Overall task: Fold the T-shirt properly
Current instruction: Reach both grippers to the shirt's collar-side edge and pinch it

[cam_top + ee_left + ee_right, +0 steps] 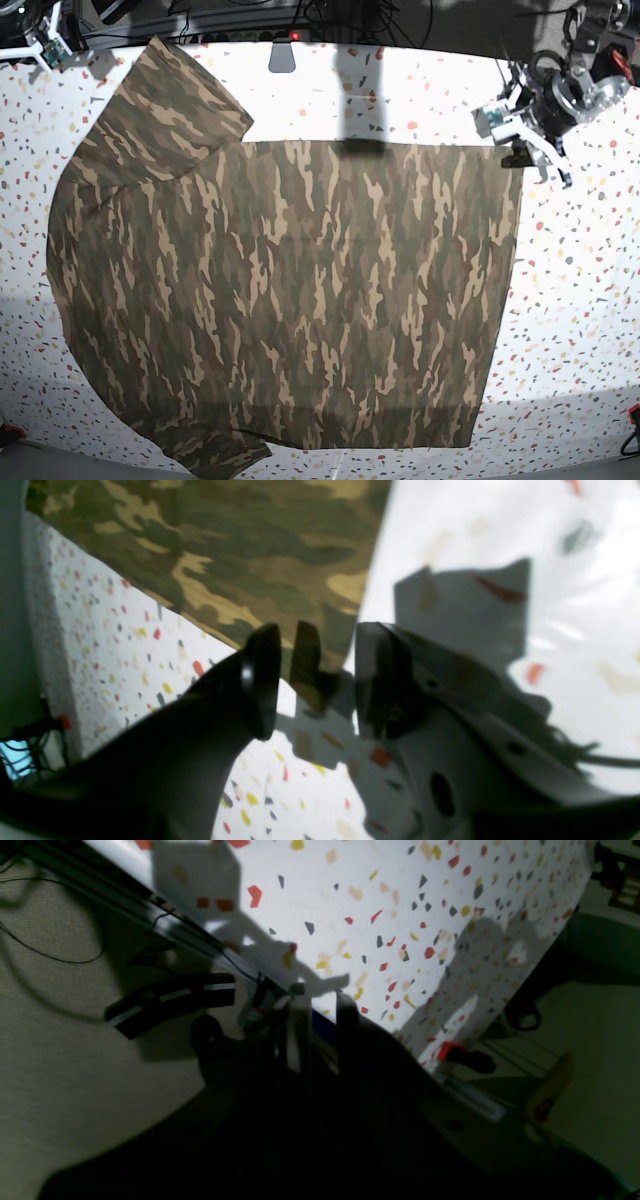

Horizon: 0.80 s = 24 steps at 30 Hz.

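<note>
Base view: the T-shirt [290,300] lies spread flat over most of the speckled terrazzo tabletop [580,300], one sleeve at upper left, hem edge at right. The left gripper [520,150] sits at the shirt's upper-right corner; in its wrist view the jaws stand apart around a cloth tip without pinching it. The right gripper [320,1005] hangs off the table edge; it is nearly closed. Folding looks barely begun; next needs a firm corner grasp. Soft, thin, limp camouflage fabric.

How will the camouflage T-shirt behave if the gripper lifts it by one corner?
The T-shirt lies flat with soft wrinkles, so it will probably hang limp and drape. Spread so wide, its far side would likely drag along the speckled table, perhaps bunching.
</note>
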{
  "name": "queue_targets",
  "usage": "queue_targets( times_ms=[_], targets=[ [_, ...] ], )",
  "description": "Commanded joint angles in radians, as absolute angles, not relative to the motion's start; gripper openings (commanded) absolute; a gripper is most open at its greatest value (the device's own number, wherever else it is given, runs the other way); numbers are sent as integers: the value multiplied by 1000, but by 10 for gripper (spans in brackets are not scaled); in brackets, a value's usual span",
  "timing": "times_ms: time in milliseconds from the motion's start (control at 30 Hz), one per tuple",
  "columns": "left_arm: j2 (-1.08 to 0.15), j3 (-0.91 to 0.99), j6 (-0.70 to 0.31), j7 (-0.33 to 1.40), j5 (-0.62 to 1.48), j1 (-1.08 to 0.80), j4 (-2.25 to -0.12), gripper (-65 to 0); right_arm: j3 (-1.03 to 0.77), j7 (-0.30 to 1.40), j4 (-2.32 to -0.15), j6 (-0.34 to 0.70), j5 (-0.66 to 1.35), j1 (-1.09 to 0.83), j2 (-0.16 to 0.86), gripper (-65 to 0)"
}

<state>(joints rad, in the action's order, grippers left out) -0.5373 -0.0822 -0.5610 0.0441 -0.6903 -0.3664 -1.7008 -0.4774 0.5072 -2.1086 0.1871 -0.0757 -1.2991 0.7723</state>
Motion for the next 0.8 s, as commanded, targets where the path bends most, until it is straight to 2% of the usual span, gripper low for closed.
queue_targets(
  times_ms=[0,233,300,400,500,567,700,767],
  targets=[
    [-553,-83,-559,52,-699,-351,-1692,-409,-487,506,-2121,171,-83,-1309,775,-550],
    [-552,-87,-559,52,-699,-316,-1626,-412,-487,506,-2121,171,-83,-1309,775,-550],
    [-552,-87,-573,52,-699,-319,-1626,-455,-487,506,-2121,171,-83,-1309,776,-550],
    [-552,-87,-625,52,-699,-319,-1626,-601,-487,505,-2121,171,-99,-1309,776,-550],
    [-552,-87,-626,51,-699,-326,-1628,-647,-487,472,-2121,171,-159,-1309,776,-549],
    [-552,-87,-626,51,-699,-333,-1628,-650,-487,397,-2121,173,-158,-1303,777,-545],
    [-551,-87,-626,49,-699,-333,-1628,-650,-484,302,-2120,244,-142,-1234,776,-430],
    [-551,-87,-625,49,-699,-332,-1628,-650,-484,299,-2120,283,-150,-1185,776,-411]
  ],
)
